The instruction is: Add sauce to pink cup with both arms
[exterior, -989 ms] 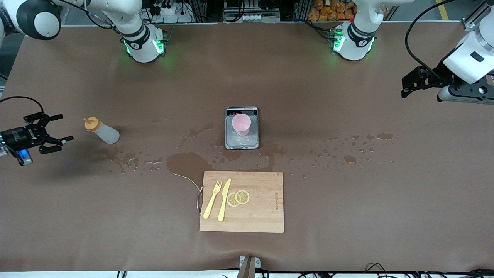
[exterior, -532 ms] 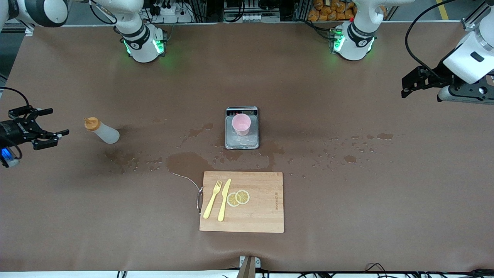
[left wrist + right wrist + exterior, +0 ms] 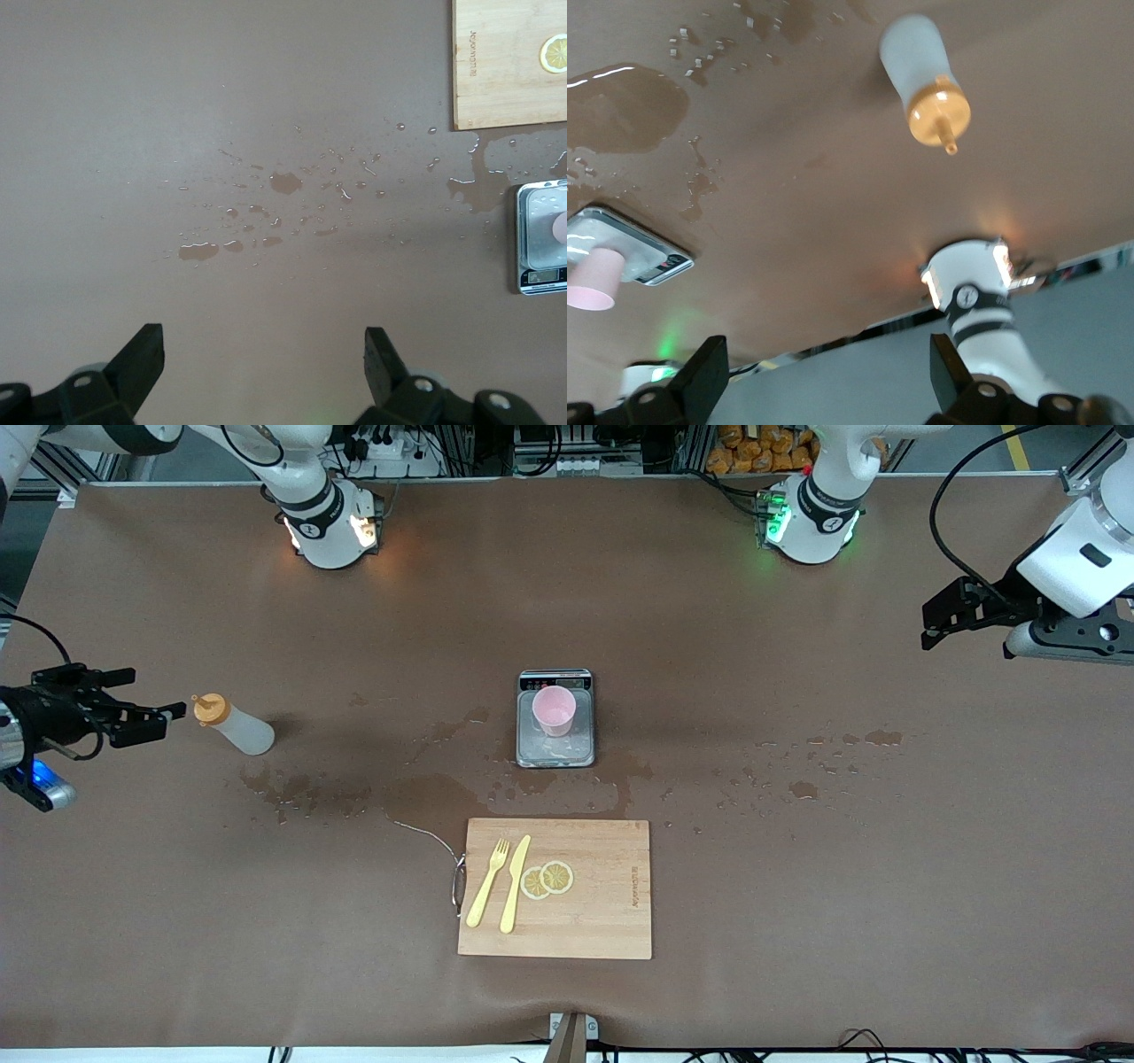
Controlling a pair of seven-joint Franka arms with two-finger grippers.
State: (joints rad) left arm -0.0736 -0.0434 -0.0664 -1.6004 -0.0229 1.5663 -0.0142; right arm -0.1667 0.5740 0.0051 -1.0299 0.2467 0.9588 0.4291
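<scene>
Sauce (image 3: 235, 726): whitish squeeze bottle, orange nozzle cap.

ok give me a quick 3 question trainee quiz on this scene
1. True or false: the sauce bottle stands upright.
2. The pink cup sits on: A) the cutting board B) the scale C) bare table
3. Which pincer is beside the bottle's orange cap?

Key:
1. True, it stands upright.
2. B
3. The right pincer, open; the left pincer waits open at the left arm's end.
</scene>
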